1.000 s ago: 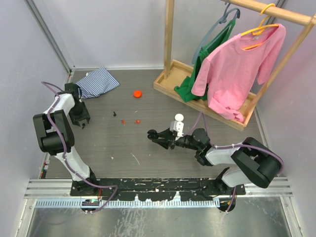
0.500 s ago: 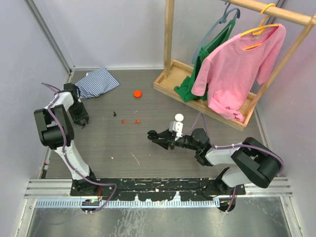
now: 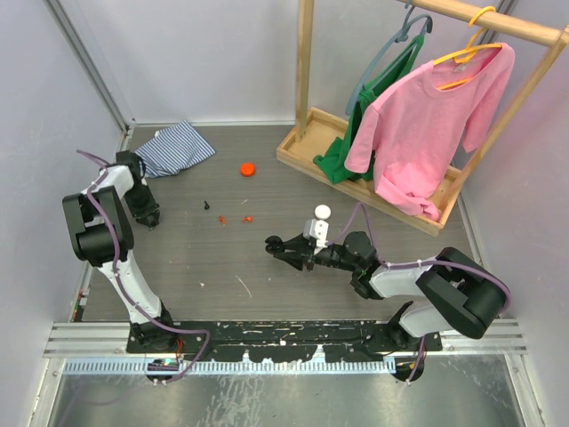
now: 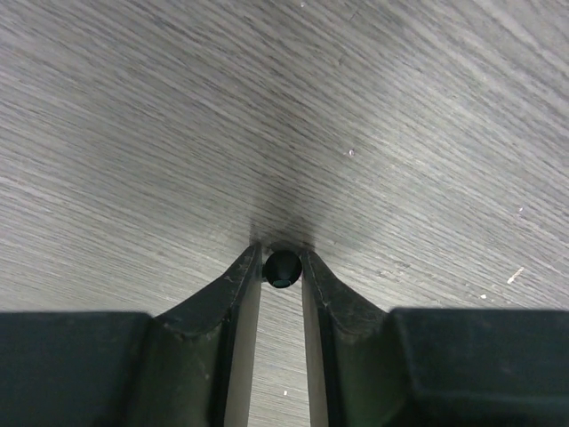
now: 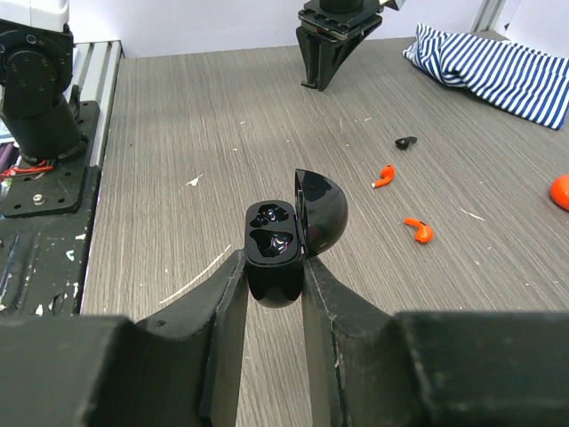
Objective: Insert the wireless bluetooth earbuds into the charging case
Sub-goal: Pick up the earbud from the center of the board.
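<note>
My left gripper (image 4: 281, 255) is at the table's far left (image 3: 148, 221), tips down on the wood. It is shut on a tiny black earbud (image 4: 282, 269). My right gripper (image 5: 274, 267) is shut on the glossy black charging case (image 5: 274, 253) and holds it near the table's middle (image 3: 277, 242). The case's lid (image 5: 322, 212) is open and both wells look empty. A second black earbud piece (image 5: 405, 141) lies on the table (image 3: 207, 205). Two red-orange pieces (image 5: 383, 176) (image 5: 418, 230) lie between the grippers (image 3: 222, 219) (image 3: 247, 217).
An orange round puck (image 3: 247, 167) lies at the back. A blue-striped cloth (image 3: 175, 148) lies at the back left, close to the left arm. A wooden clothes rack (image 3: 302, 151) with a pink shirt (image 3: 427, 124) and a green garment fills the back right.
My left gripper has shifted slightly down and toward the small black earbud at the far left and closed round it. The right arm and the case have stayed still.
</note>
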